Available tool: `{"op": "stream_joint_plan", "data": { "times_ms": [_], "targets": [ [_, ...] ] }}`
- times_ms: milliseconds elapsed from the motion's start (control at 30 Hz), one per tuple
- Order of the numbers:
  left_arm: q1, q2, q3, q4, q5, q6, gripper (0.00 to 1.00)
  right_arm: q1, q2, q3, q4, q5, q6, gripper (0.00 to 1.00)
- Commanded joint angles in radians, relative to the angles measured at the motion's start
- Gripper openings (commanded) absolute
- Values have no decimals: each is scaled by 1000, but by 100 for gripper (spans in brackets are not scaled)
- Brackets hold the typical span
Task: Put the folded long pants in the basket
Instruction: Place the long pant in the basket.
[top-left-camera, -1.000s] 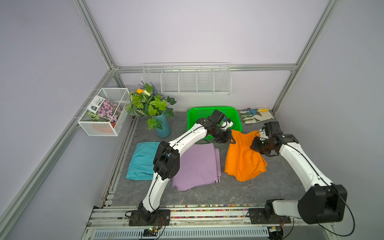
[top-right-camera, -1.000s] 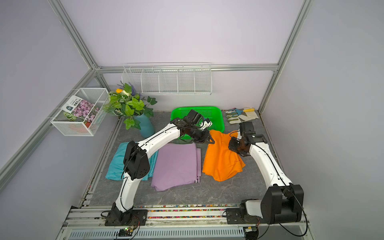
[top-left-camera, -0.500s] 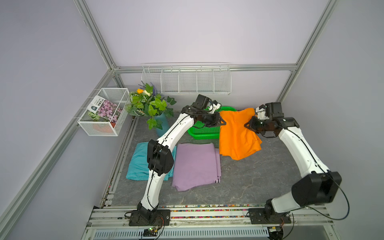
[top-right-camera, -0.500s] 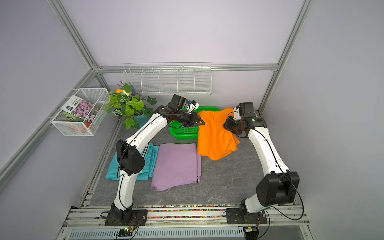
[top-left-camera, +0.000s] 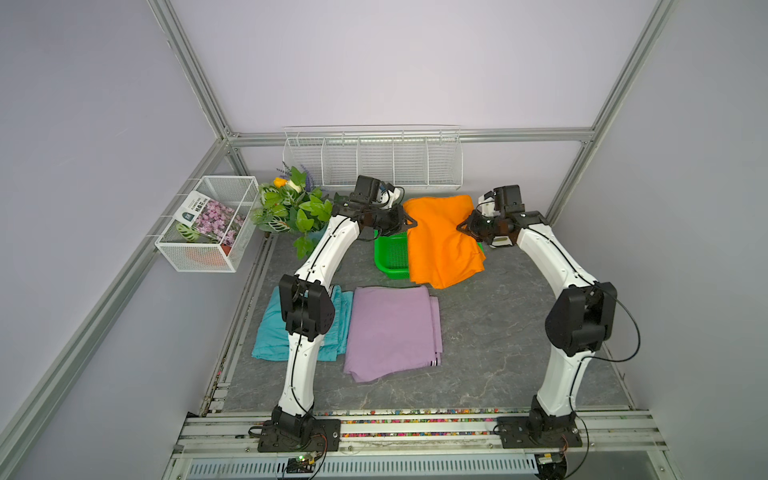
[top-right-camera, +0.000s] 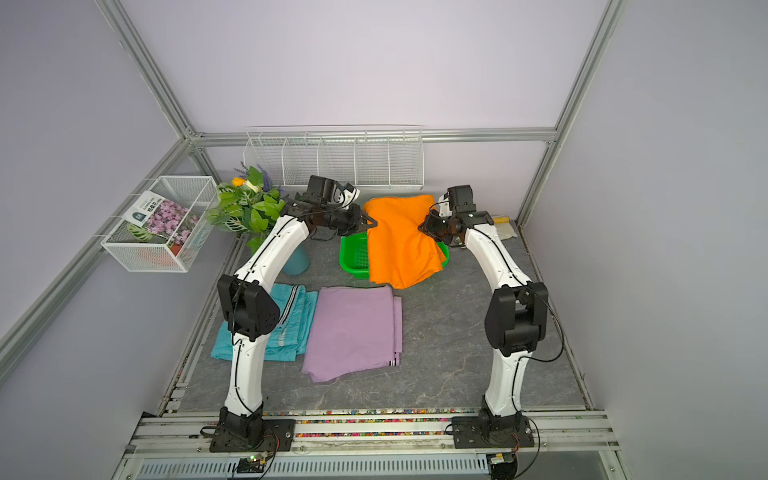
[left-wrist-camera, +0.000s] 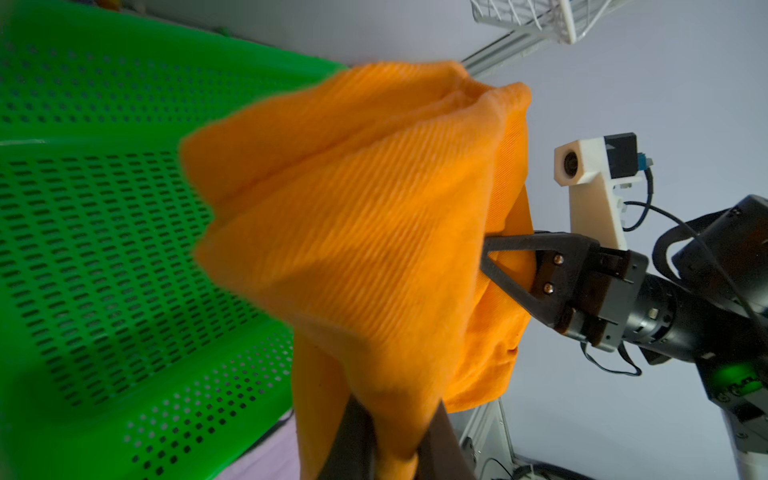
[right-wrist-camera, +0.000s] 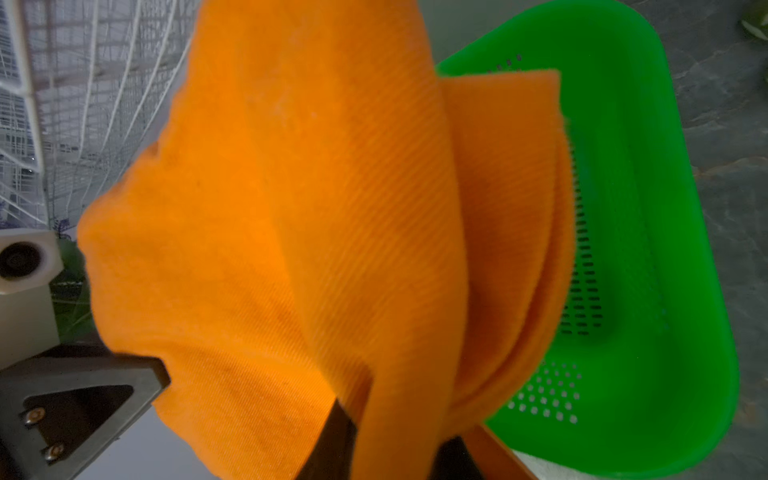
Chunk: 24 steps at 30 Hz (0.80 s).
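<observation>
Two pinches hold the orange pants (top-left-camera: 440, 245) aloft over the basket (top-left-camera: 389, 261): left pincer (top-left-camera: 411, 223) and right pincer (top-left-camera: 460, 227), each pressed onto a top corner. The long axis hangs downward, hem toward me, seemingly overhanging the near rim. I judge the hem may drape outside on lowering, and the folded layers could slide apart.

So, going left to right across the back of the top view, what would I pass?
In a top view: white wire basket → leafy plant → left hand → orange pants, gripped by both hands → right hand.
</observation>
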<state>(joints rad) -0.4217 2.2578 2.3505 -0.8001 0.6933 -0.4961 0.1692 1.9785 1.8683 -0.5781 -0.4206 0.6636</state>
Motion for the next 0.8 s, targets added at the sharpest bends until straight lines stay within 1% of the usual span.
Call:
{"op": "stream_joint_plan", "data": {
  "times_ms": [0, 133, 200, 267, 367, 467, 600, 700, 767],
  "targets": [
    [8, 33, 83, 25, -122, 43, 0, -5, 26, 66, 121, 6, 41, 0],
    [8, 62, 95, 62, -210, 58, 0, -4, 103, 128, 144, -5, 43, 0],
    [8, 77, 95, 81, -240, 65, 0, -3, 141, 160, 146, -9, 52, 0],
    [9, 97, 96, 99, -248, 63, 0, -4, 178, 192, 125, -1, 56, 0],
    [9, 132, 110, 109, -262, 62, 0, 0, 211, 193, 127, 14, 48, 0],
    [9, 161, 108, 130, -303, 63, 0, 5, 250, 182, 141, 40, 34, 0],
    [9, 194, 109, 185, -346, 54, 0, 8, 307, 173, 194, 58, 46, 0],
    [9, 213, 105, 216, -404, 52, 0, 14, 340, 173, 225, 95, 70, 0],
    [10, 230, 105, 235, -415, 37, 0, 20, 352, 171, 227, 130, 87, 0]
  ]
}}
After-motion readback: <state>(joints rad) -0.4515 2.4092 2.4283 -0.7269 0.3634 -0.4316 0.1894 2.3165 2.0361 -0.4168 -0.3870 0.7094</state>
